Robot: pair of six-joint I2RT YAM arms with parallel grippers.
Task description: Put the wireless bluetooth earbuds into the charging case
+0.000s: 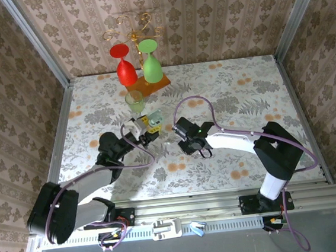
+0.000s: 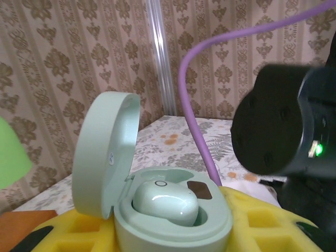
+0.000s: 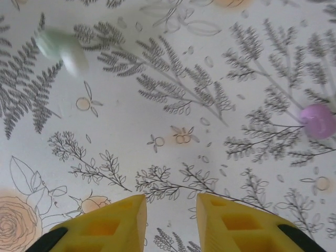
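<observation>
An oval mint charging case (image 2: 173, 220) stands with its lid (image 2: 105, 152) swung up to the left, and my left gripper (image 2: 173, 233) is shut on it, yellow pads at either side. One pale glossy earbud (image 2: 165, 202) sits in the case's well. My right gripper (image 3: 170, 220) hangs open just above the table with nothing between its yellow fingers (image 3: 113, 223). On the cloth ahead of it lie a pale whitish earbud (image 3: 62, 48) at the far left and a lilac earbud (image 3: 317, 119) at the right. From above, the left gripper (image 1: 147, 128) and right gripper (image 1: 182, 133) are close together mid-table.
At the back hang a red glass (image 1: 125, 67) and a green glass (image 1: 150, 62), upside down from a gold rack on an orange base, with a small green cup (image 1: 134, 99) in front. The right arm's black wrist (image 2: 286, 121) and purple cable (image 2: 199, 121) loom just beyond the case.
</observation>
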